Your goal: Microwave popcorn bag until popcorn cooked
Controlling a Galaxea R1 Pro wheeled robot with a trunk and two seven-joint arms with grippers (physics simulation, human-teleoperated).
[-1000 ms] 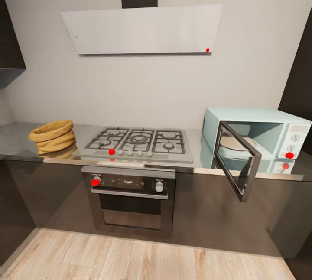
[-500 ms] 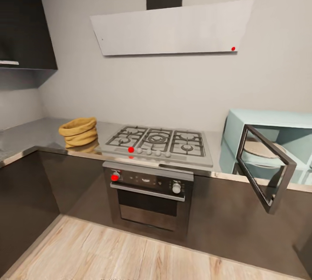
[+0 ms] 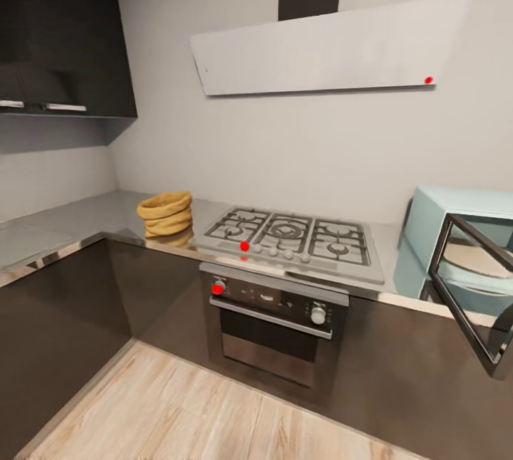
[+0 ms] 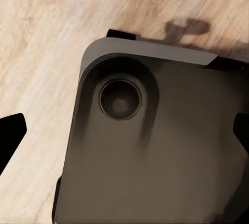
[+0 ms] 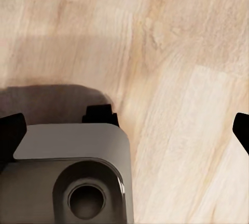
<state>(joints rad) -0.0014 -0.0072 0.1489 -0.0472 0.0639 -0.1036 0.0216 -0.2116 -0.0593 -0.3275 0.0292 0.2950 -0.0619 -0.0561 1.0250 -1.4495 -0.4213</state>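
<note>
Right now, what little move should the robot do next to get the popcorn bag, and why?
Probably roll closer to the popcorn bag. It sits on the countertop left of the gas hob, apparently out of reach. The microwave already stands open, and both wrist views look down at the wood floor.

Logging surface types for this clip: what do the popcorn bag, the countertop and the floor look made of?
The popcorn bag: coarse tan woven cloth, probably burlap, with a rolled rim and matte folds. The countertop: smooth grey slab, likely polished steel, since it mirrors the bag. The floor: pale wood planks with visible grain and seams.
</note>
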